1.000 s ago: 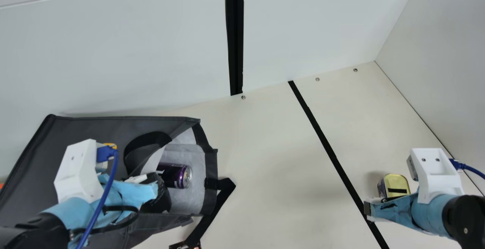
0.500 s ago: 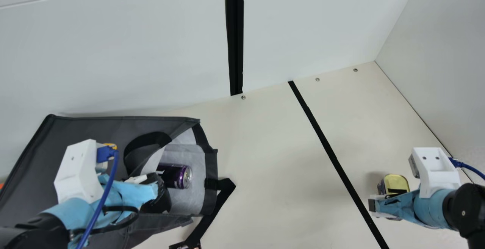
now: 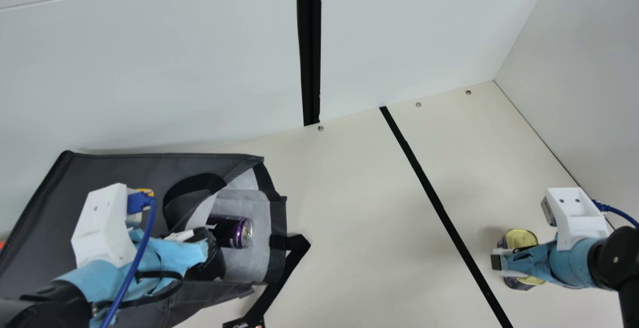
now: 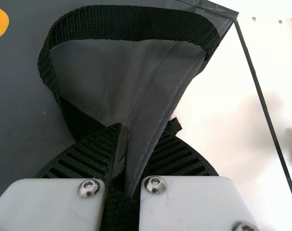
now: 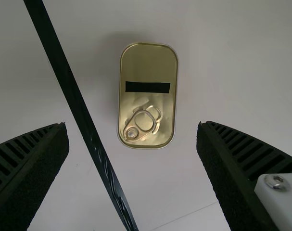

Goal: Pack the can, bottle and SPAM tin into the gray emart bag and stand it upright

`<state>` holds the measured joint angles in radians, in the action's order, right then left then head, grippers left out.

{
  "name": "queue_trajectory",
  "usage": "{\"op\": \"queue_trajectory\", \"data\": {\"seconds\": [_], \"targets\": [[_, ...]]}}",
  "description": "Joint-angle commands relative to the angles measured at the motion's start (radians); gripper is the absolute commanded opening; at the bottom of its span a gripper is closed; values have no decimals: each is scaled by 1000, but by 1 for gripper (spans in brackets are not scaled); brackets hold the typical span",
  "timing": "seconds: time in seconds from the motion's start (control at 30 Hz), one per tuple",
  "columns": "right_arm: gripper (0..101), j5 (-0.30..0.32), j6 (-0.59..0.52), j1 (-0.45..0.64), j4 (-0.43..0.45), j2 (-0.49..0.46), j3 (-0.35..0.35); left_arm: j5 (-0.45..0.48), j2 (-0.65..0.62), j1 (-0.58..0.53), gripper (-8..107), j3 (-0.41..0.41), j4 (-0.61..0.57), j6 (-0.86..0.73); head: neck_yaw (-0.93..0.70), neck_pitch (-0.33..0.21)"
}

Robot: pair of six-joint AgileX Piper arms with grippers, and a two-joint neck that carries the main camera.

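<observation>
While pinching the bag (image 3: 120, 168) in the left gripper (image 3: 212, 259), have the right gripper (image 3: 498, 262) wide open above the tin (image 5: 146, 100).

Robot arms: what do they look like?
My left arm and right arm are black with light-blue wrapping, a boxy white wrist piece and a blue cable. Left tool and right tool have black ribbed fingers and silver screws on white parts.
</observation>
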<state>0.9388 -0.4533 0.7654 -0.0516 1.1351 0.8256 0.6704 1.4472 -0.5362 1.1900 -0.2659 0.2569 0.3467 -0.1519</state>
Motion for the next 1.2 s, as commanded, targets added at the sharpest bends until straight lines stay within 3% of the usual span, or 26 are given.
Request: {"op": "queue_trajectory", "data": {"seconds": [0.0, 0.6, 1.17], "targets": [[95, -5, -12, 8, -10, 16, 2, 0, 0, 0, -8, 0, 0, 0, 2, -23], [95, -74, -81, 46, -55, 150, 21, 0, 0, 0, -8, 0, 0, 0, 2, -23], [95, -147, -133, 60, -98, 248, -5, 0, 0, 0, -8, 0, 0, 0, 2, -23]]}}
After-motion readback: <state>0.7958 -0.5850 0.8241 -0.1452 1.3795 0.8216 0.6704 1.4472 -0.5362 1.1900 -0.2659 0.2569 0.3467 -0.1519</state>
